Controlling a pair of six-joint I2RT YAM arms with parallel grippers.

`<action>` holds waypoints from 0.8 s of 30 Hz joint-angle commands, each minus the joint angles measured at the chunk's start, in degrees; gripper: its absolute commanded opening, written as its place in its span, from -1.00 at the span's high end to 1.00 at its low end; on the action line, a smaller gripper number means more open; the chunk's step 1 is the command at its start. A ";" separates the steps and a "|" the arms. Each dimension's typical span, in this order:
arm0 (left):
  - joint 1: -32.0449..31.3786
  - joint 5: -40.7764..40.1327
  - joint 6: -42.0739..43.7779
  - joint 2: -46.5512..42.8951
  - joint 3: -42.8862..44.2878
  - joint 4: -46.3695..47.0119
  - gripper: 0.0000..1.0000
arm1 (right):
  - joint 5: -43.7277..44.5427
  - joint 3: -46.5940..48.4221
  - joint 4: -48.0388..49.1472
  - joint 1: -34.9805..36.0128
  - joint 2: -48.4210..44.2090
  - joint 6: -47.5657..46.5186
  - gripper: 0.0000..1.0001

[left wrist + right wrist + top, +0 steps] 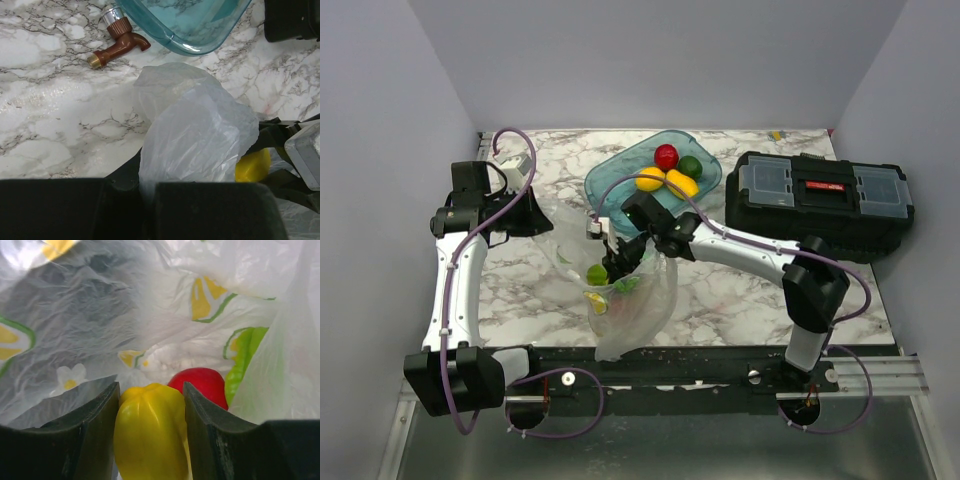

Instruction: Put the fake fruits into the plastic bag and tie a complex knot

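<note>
Jaws of my right gripper (150, 390) stand open around a yellow fruit (150, 440) inside the plastic bag (90, 315), a red fruit (200, 382) just behind. My left gripper (147, 189) is pinched tight on the bag's film.

Inside the plastic bag (125, 315), film crowds my right hand (150, 390) on every side, and a red fruit (197, 382) sits just past the yellow fruit (150, 440) between my open jaws. The teal tub (620, 165) blocks the way beyond the bag, and the black toolbox (825, 195) blocks the far right. Bare counter (740, 305) lies open nearer me.
</note>
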 commanded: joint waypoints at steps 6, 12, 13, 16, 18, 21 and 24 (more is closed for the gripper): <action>0.48 0.85 0.13 -0.56 -0.28 0.18 1.00 | 4.74 0.05 -1.88 0.68 1.35 -7.40 -0.71; 0.56 0.32 0.93 -0.73 -0.67 -0.60 1.00 | 5.74 7.64 -5.34 0.58 -2.81 -4.81 -0.95; 0.68 0.36 0.93 -0.79 -0.84 -0.65 1.00 | 6.46 9.21 -5.98 0.57 -3.68 -3.98 -0.96; 0.78 0.41 0.93 -0.99 -1.70 -0.66 1.00 | 8.50 13.70 -6.47 -0.03 -6.52 -2.62 -0.99; 0.89 0.35 0.93 -1.16 -2.24 -0.65 1.00 | 10.59 16.06 -6.29 -0.90 -8.03 -1.75 -1.00; 0.91 0.39 0.93 -1.34 -2.70 -0.56 1.00 | 14.52 19.04 -5.79 -3.88 -9.58 0.88 -0.99; 0.92 0.45 0.93 -1.64 -2.95 -0.43 1.00 | 13.34 21.39 -5.97 -10.08 -11.21 5.18 -0.99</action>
